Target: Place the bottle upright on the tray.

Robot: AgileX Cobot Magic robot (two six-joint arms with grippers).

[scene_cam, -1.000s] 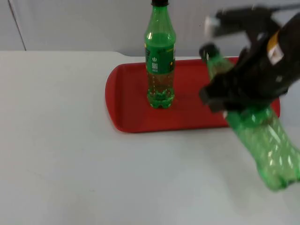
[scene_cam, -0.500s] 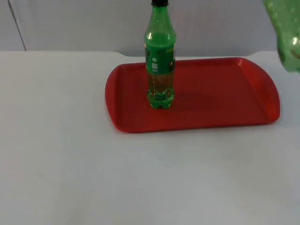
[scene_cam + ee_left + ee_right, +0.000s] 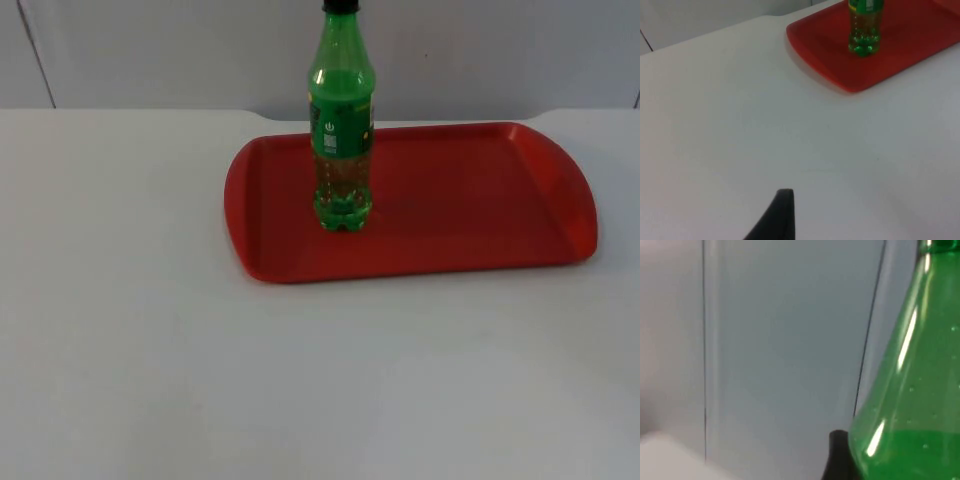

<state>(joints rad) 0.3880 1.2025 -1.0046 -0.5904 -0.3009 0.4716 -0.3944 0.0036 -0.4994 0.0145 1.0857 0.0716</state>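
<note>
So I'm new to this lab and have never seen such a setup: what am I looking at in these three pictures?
It is a two-armed robot at a white table. One picture comes from a fixed camera looking down on the table; the other two come from cameras on the arms' wrists. On the table lies a red tray, with one green bottle standing upright on it. The left wrist camera looks across the table at that tray and bottle, with the left gripper's fingertip over bare table. The right wrist camera shows a second green bottle close up beside its fingertip, facing the grey wall.
</note>
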